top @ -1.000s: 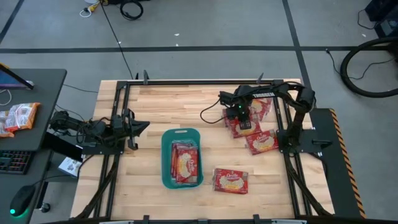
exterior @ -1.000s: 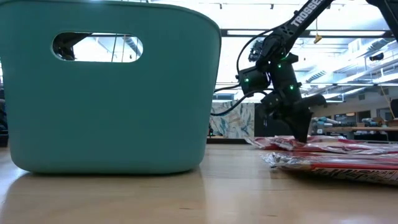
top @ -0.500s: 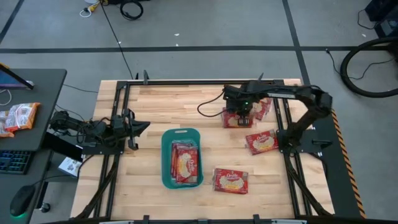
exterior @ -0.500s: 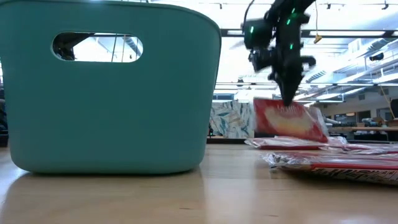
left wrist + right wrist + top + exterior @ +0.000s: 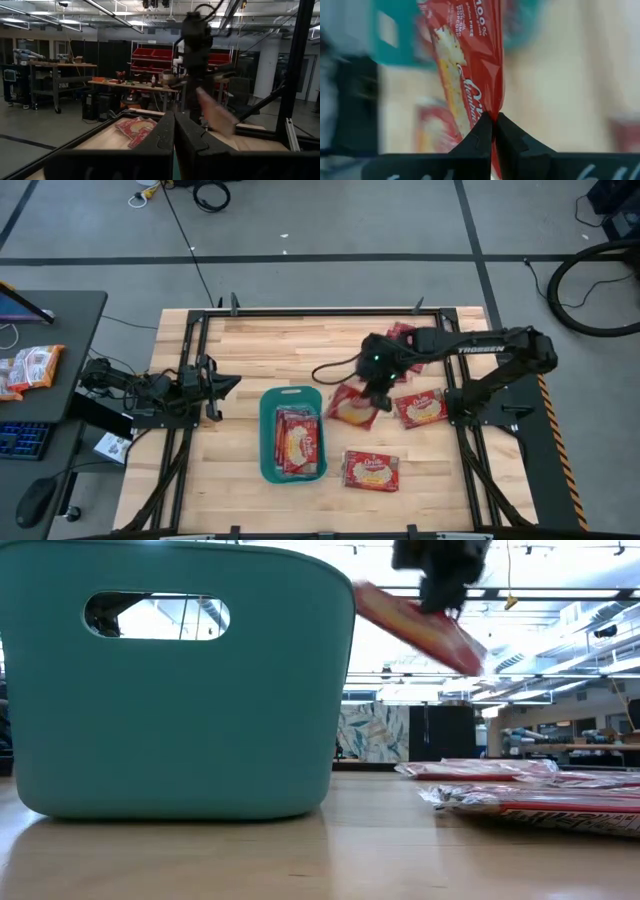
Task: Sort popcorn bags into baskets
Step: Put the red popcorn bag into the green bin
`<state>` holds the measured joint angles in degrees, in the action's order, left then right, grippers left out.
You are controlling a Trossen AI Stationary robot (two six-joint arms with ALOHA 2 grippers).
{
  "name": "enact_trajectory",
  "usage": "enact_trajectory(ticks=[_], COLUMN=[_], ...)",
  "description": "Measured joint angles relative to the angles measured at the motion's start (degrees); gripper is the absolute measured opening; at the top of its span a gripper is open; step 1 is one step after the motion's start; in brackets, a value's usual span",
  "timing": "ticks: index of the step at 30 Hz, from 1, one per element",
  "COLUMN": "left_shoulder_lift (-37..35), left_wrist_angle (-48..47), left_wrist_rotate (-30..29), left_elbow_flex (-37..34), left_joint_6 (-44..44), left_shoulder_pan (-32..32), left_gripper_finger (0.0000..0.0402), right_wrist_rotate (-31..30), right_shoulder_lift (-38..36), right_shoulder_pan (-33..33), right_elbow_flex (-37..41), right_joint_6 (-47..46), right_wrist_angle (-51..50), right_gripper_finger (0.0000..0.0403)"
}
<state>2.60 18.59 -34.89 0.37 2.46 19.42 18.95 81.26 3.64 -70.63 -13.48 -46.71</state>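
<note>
we're mid-carry: our right gripper (image 5: 366,392) is pinched tight on a popcorn bag (image 5: 352,406), airborne just beside the teal basket (image 5: 268,465). next we need it over the basket before letting go.

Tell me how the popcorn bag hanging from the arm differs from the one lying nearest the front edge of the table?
The hanging bag is pinched by the right pincer, off the table; the front bag lies loose on the wood, touched by nothing. The hanging bag tilts beside the teal basket; the front bag lies flat, farther from it. Both are red packets with a cream popcorn picture.
</note>
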Motion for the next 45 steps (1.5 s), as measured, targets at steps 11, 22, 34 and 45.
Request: enact_trajectory(ticks=[11,22,34,45], left_shoulder_lift=[0.01,-0.01,0.0,0.01], left_wrist_angle=[0.11,-0.02,-0.04,-0.07], left_wrist_rotate=[0.02,0.02,0.16,0.17], left_elbow_flex=[0.01,-0.01,0.01,0.01], left_joint_6=[-0.44,-0.76,-1.14,-1.95], left_shoulder_pan=[0.0,0.0,0.0,0.01], left_gripper_finger=[0.0007,0.0007,0.0007,0.0007], right_wrist_rotate=[3.42,-2.7,1.4,-19.33], right_shoulder_lift=[13.98,24.69,22.52,6.48], right_shoulder_pan=[-7.01,-9.05,-7.21,-5.26], right_elbow_flex=[0.0,0.0,0.0,-0.09], right_joint_6=[-28.75,-44.52,-43.01,-12.73], right_wrist_angle=[36.32,52.39,47.82,14.67], right_gripper_finger=[0.0015,0.004,0.012,0.0121])
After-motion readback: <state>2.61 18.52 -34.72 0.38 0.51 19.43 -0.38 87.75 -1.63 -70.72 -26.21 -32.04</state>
